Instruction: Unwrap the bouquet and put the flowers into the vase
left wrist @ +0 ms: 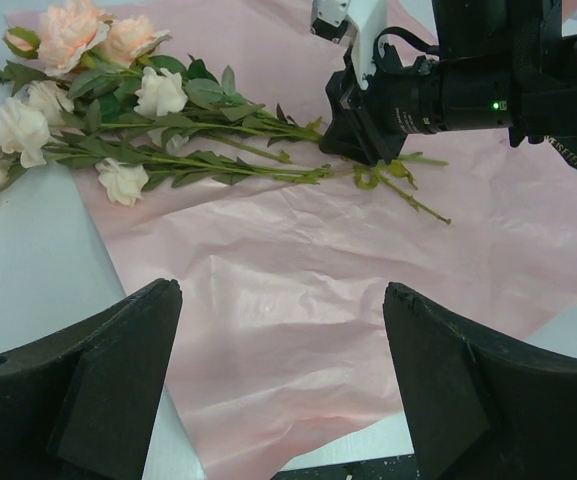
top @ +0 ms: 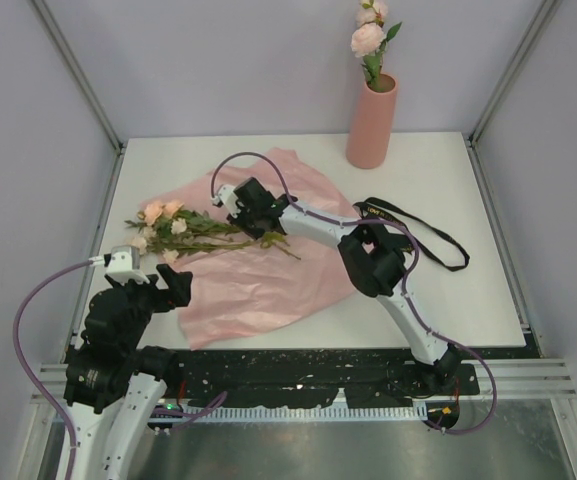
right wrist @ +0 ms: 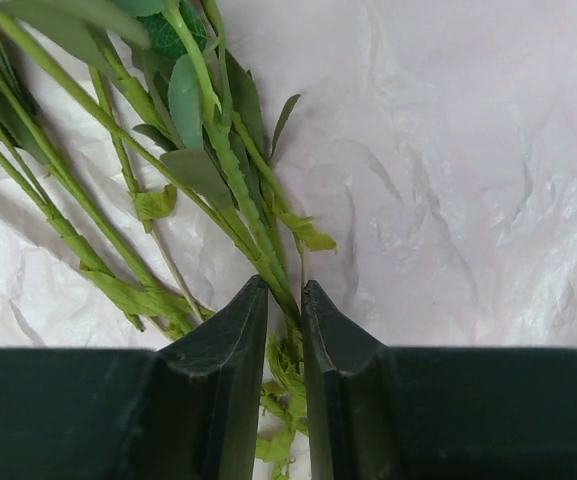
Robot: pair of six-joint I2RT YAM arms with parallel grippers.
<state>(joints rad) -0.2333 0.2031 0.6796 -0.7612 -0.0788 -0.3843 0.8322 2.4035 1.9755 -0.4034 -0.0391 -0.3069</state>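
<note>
While the right claw (right wrist: pixel 285 292) sits part open around flower stems fanning ahead of it, the left claw (left wrist: pixel 280 295) hangs released, paper (left wrist: pixel 318 250) beneath it.

Soft, even light comes from overhead, leaving the white table (top: pixel 448 280) bright without glare, and shadows are faint and soft-edged. The top view is sharp throughout. In the right wrist view the paper (right wrist: pixel 468 150) washes out almost to white toward 3 o'clock. In both wrist views the dark fingers (left wrist: pixel 88 400), from 5 to 7 o'clock, show little detail, while the flowers (left wrist: pixel 158 95) look crisp.
</note>
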